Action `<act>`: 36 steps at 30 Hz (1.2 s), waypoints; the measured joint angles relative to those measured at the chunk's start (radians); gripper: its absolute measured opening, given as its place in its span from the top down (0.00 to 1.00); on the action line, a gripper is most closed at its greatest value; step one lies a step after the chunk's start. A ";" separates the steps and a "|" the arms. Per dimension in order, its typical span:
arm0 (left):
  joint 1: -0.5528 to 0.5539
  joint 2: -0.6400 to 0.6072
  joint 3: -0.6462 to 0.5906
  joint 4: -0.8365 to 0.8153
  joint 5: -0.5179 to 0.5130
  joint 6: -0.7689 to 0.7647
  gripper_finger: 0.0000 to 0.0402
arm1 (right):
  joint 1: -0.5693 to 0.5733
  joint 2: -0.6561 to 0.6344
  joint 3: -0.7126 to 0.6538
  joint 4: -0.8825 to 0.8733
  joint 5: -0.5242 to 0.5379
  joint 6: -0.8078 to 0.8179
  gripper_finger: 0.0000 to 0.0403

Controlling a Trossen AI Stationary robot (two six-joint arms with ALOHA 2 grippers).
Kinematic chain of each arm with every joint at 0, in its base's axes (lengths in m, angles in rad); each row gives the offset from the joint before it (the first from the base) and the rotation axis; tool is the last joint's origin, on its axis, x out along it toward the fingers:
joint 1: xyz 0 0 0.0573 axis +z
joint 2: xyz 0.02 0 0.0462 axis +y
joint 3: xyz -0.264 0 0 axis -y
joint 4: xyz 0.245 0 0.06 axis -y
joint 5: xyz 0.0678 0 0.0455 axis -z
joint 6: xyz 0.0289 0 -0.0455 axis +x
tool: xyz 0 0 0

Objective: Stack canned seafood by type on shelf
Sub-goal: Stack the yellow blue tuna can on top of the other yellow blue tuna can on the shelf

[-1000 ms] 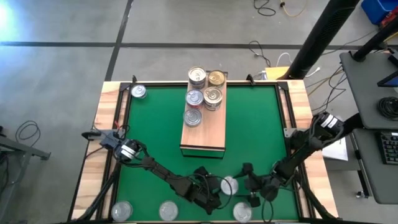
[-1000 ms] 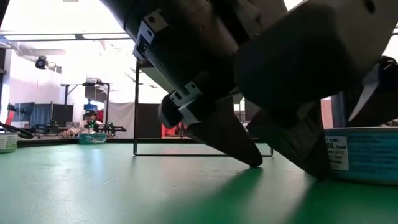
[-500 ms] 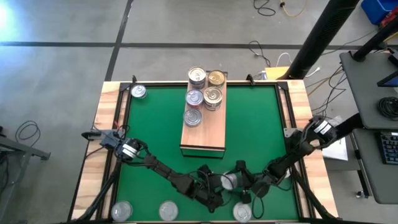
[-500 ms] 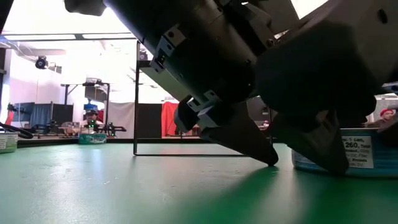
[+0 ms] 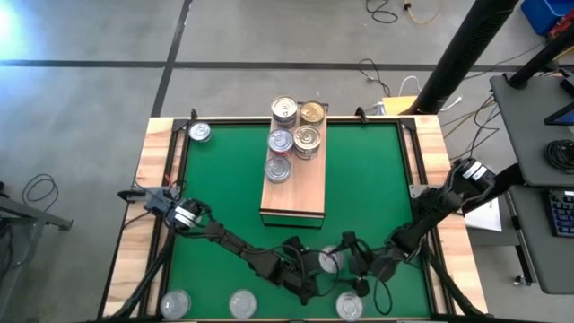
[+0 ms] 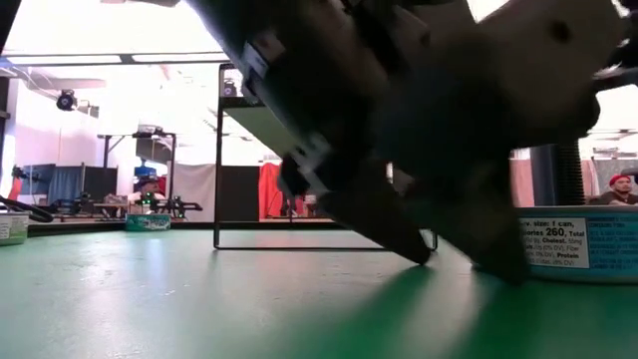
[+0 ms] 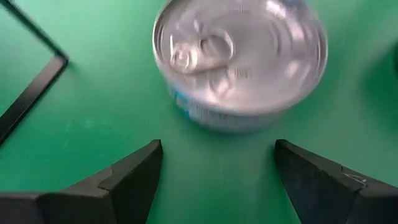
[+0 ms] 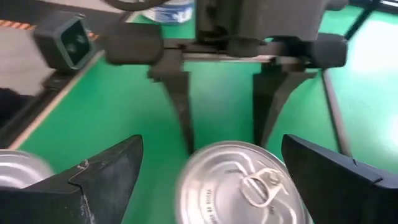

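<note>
A silver-topped can of seafood stands on the green mat near the table's near edge, between my two grippers. My left gripper is open on its left; in the left wrist view the can lies just beyond the fingertips. My right gripper is open on its right, its fingers standing on either side of the can without touching it. The shelf holds several cans at its far end.
Three more cans stand along the near edge, one of them right beside my right gripper. Another can sits at the far left corner. The shelf's near half is bare wood. The black frame rail runs close to the left gripper.
My right gripper has edged toward the can from the table's right and rolled its wrist, bringing its open fingers around the can. My left gripper has stayed in place. The can has shifted a little toward the shelf.
</note>
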 joint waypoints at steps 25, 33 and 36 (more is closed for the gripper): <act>0.040 -0.006 0.053 -0.138 0.035 0.068 0.27 | -0.061 -0.080 -0.058 -0.324 -0.149 0.193 0.01; 0.074 -0.003 0.043 -0.091 -0.013 0.083 0.31 | -0.068 0.114 -0.068 0.090 -0.109 0.065 0.01; 0.077 -0.003 0.040 -0.071 -0.005 0.113 0.32 | -0.072 0.172 -0.053 0.150 -0.099 0.057 0.00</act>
